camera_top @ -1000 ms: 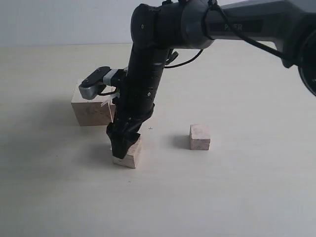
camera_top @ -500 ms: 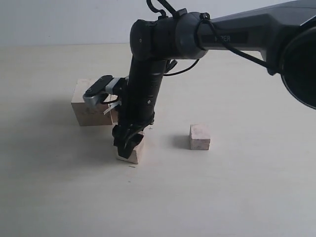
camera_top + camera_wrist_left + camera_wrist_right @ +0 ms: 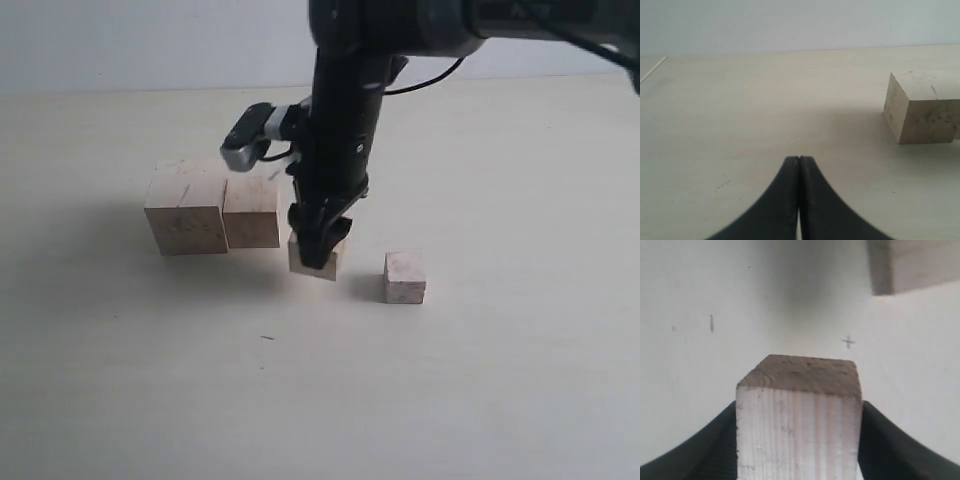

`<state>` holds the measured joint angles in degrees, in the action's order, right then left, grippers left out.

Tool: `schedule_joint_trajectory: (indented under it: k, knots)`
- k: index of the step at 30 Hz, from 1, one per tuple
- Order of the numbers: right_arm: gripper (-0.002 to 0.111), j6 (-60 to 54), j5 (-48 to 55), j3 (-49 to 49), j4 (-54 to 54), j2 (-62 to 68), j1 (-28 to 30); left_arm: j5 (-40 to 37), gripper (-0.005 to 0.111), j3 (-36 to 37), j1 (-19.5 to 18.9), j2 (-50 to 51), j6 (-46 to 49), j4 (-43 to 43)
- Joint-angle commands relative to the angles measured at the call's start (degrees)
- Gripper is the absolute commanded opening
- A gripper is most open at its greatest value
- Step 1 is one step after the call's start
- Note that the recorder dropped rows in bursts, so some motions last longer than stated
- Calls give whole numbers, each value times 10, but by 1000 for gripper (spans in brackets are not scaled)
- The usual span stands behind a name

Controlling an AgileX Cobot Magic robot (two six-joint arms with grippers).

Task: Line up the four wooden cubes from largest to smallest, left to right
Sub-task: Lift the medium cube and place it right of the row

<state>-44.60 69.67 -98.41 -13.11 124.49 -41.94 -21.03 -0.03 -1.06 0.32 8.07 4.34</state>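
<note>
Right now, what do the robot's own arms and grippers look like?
The right arm is a dark grey-black tube with rounded joints, a thin black cable looping beside it and a silver-and-black camera module on the wrist. The right gripper and left gripper have matte black fingers, curved and tapering. No legible markings show.

Four wooden cubes (image 3: 186,215) (image 3: 251,212) (image 3: 298,262) (image 3: 405,277), one table (image 3: 500,380), and one robot arm (image 3: 345,130) are visible.

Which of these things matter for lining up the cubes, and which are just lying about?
Job: largest pale wooden cube, scribbled; second pale wooden cube; third pale wooden cube, in the right gripper; smallest pale wooden cube.
Other: pale tabletop; shut left gripper.
</note>
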Motion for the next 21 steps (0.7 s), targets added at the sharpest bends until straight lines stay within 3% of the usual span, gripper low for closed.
schedule_joint_trajectory:
  k: [1,3,7,18,21]
  knots:
    - [0,-46,3,1,-56,-7,73,5,0,0,3,-3,-1,-2]
    - [0,-74,3,1,-76,-7,107,5,0,0,3,-3,-1,-2]
    - [0,-171,-50,1,-75,9,113,5,0,0,3,-3,-1,-2]
    - [0,-136,3,-181,-88,105,112,5,0,0,3,-3,-1,-2]
    - [0,-169,3,-203,-48,111,99,5,0,0,3,-3,-1,-2]
